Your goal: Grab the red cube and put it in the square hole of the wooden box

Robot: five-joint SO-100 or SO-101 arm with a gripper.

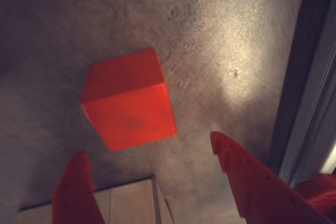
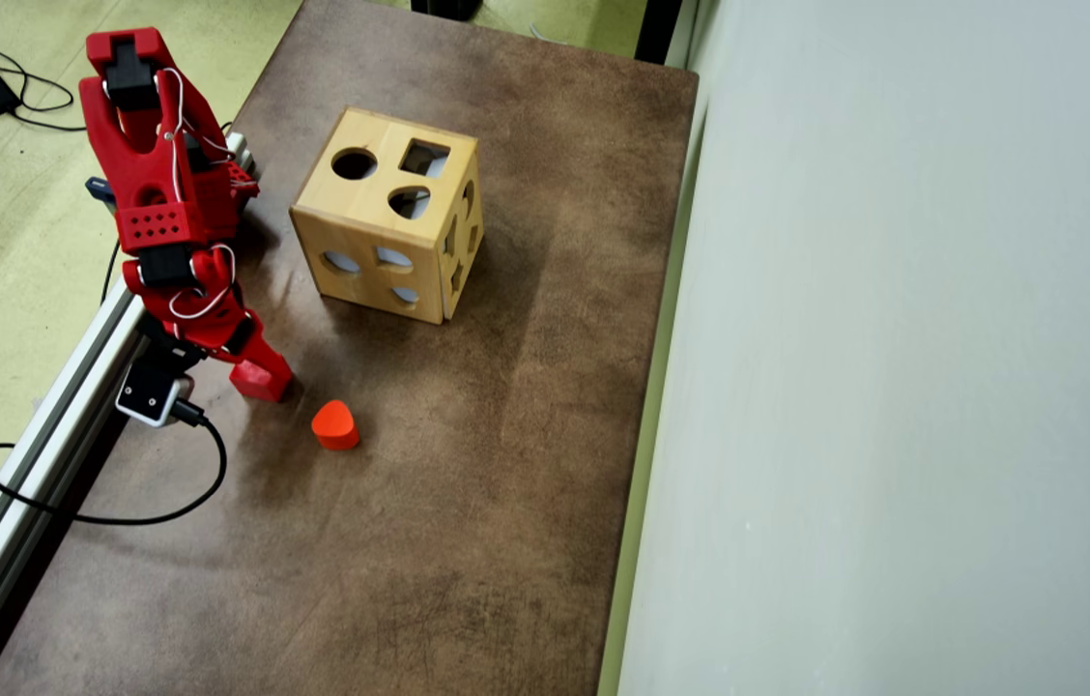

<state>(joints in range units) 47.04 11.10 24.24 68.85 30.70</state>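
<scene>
Brown, mottled matting covers the table (image 2: 468,503), with a pale wall along its right edge and an aluminium rail (image 2: 43,416) along its left edge in the overhead view. Near the far edge stands the wooden box (image 2: 381,251), its top face carrying a round cut-out, a heart-shaped cut-out and the square hole (image 2: 424,158), which sits toward the box's far right corner.

Close to the left edge, the red arm (image 2: 154,184) reaches down over the rail. Its gripper (image 1: 152,150) is released: in the wrist view the two red fingers (image 1: 247,177) stand wide apart with nothing between them. Just beyond the fingertips in that view lies the red cube (image 1: 128,100), flat on the mat and touching neither finger; a corner of the box shows at the bottom edge.

From overhead the cube (image 2: 260,382) sits right at the gripper's tip, near the left edge. An orange-red heart-shaped block (image 2: 334,425) rests just to its right, apart from it.
</scene>
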